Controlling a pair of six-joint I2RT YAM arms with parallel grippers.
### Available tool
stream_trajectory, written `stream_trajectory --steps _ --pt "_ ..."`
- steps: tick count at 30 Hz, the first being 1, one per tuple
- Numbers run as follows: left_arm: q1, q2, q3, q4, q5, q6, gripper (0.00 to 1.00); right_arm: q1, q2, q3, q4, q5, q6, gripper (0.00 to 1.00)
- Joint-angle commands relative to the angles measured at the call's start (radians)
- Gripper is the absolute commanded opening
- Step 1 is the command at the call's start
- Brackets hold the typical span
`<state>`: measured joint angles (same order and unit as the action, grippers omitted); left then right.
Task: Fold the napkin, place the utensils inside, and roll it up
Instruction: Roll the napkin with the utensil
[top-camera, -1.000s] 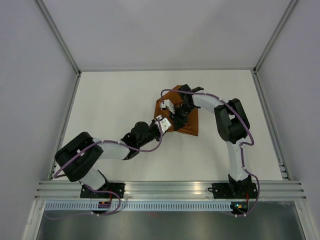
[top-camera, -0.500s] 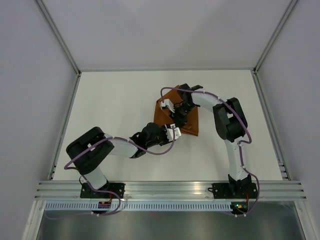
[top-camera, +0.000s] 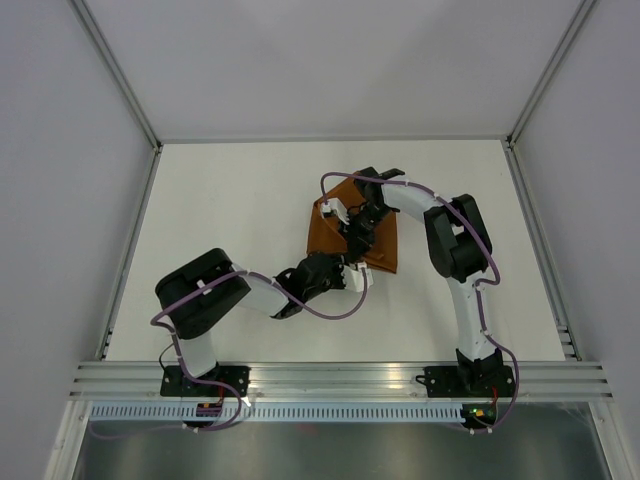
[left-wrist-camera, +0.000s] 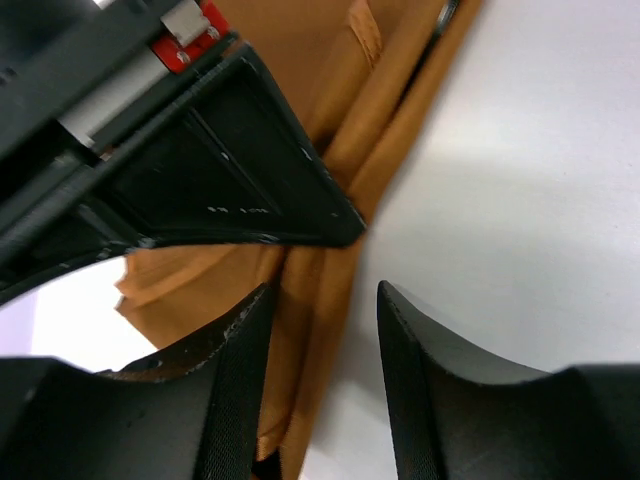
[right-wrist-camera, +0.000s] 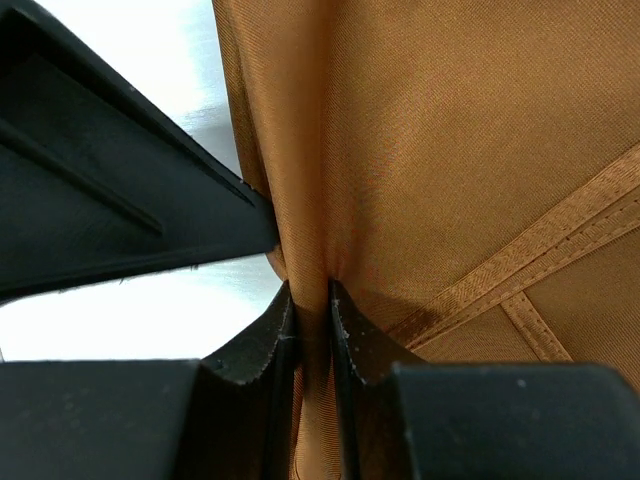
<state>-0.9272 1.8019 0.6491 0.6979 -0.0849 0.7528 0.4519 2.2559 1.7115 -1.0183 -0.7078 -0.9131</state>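
The rust-orange napkin (top-camera: 326, 230) lies folded on the white table (top-camera: 230, 210), right of centre. My right gripper (top-camera: 356, 238) rests on top of it. In the right wrist view this gripper (right-wrist-camera: 308, 292) is shut on a raised fold of the napkin (right-wrist-camera: 450, 150). My left gripper (top-camera: 361, 270) is at the napkin's near edge. In the left wrist view it (left-wrist-camera: 325, 290) is open, with the napkin's layered edge (left-wrist-camera: 310, 330) between its fingers (left-wrist-camera: 235, 380). The knife is hidden.
The right gripper's black body (left-wrist-camera: 200, 170) fills the upper left of the left wrist view, close above the left fingers. A left finger (right-wrist-camera: 110, 200) shows at the left of the right wrist view. Grey walls and metal rails (top-camera: 130, 240) border the table.
The left arm has swung to the right, and its gripper has come down at the napkin's near edge. The right gripper has barely moved.
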Motion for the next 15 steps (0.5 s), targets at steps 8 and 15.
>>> stream_trajectory --steps 8,15 --pt "-0.025 0.017 0.006 0.134 -0.053 0.143 0.54 0.002 0.119 -0.023 -0.062 0.131 -0.041 0.17" --pt "-0.022 0.036 0.032 0.071 -0.021 0.128 0.60 0.002 0.133 -0.003 -0.077 0.128 -0.043 0.17"
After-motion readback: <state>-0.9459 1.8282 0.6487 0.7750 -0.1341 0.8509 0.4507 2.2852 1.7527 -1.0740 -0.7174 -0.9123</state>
